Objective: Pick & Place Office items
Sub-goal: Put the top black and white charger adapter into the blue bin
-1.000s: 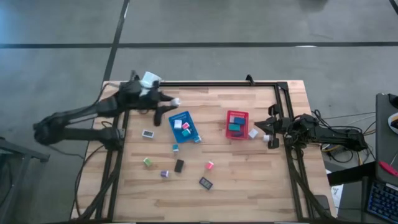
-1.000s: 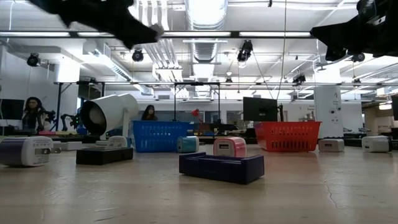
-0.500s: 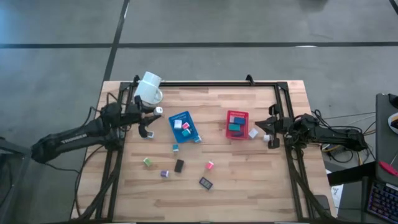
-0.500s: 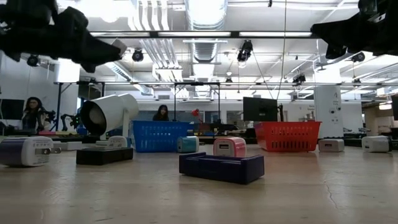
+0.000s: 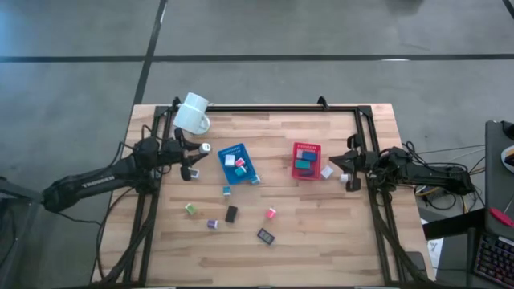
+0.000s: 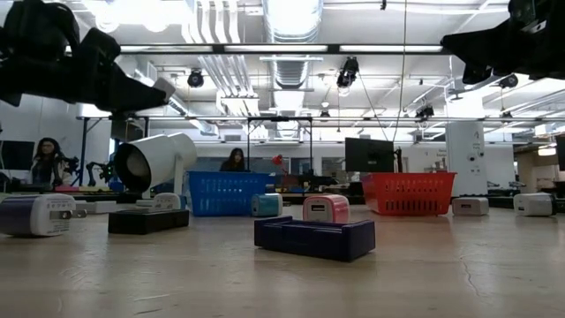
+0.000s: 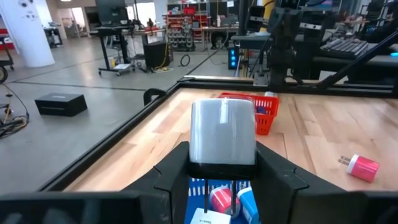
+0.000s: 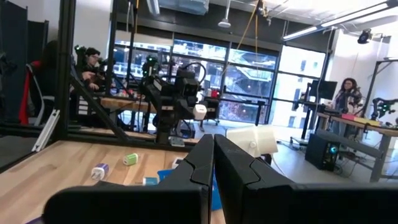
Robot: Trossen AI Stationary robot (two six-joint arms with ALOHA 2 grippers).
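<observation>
My left gripper (image 5: 201, 151) hovers near the table's left side, just left of the blue tray (image 5: 246, 152), and is shut on a white block (image 7: 222, 134). The blue tray carries white, pink and teal blocks. The red tray (image 5: 306, 148) carries teal and blue ones. Several more small blocks lie loose on the wood, among them a black one (image 5: 231, 213), a pink one (image 5: 271, 213), a green one (image 5: 191, 209) and a white one (image 5: 327, 172). My right gripper (image 5: 347, 170) waits shut at the table's right edge (image 8: 213, 155). My left gripper pinches the white block between its two fingers, which sit on the lower part of its two opposite sides (image 7: 199, 158). The fingers come about level from the table's left. The block (image 6: 164, 87) is lifted well clear of the table, sticking out past the fingertips.
A white mug (image 5: 193, 115) lies on its side at the far left corner (image 6: 154, 163). A black frame rail (image 5: 281, 107) runs along the far edge and down both sides. Bare wood shows along the near edge and between the two trays.
My left arm has swung back from the far edge by the mug toward the table's left and near side, carrying the white block with it, and has sunk a little. The mug, covered by the arm before, now shows.
</observation>
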